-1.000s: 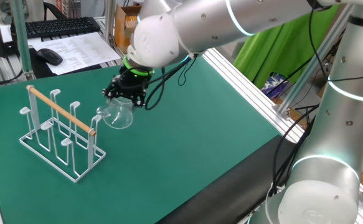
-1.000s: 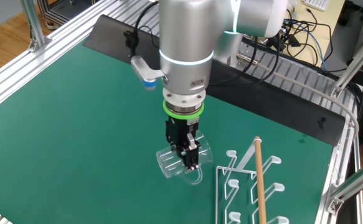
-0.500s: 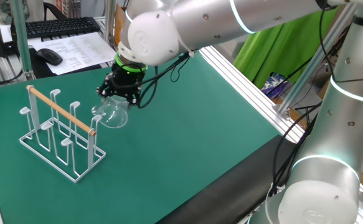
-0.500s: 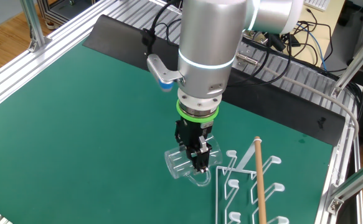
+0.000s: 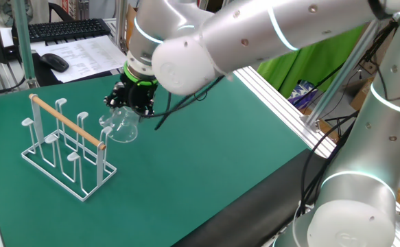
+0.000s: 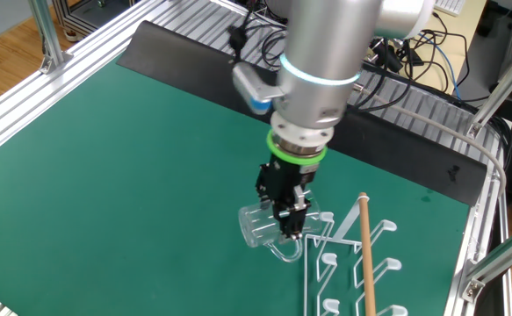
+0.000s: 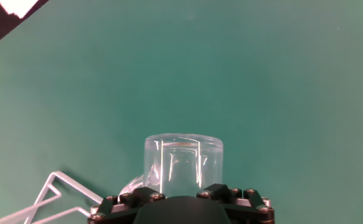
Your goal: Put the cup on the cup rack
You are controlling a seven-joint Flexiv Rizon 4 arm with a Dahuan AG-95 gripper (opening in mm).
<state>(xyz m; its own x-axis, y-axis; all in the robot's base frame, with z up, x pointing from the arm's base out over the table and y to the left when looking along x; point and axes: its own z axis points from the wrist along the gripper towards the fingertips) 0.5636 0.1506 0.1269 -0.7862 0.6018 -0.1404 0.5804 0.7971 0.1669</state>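
Lying sideways between jaws: cup (image 6: 264,230)

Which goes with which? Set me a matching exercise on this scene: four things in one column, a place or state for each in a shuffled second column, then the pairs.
Things
1. cup
2. cup rack
3. gripper
4. keyboard

Places and states
A. stands on the green mat, nothing on its pegs
B. black, on the desk beyond the mat
C. clear glass, gripped close beside the rack
D. points steeply down, shut on a glass

Pairs: 1-C, 2-A, 3-D, 4-B
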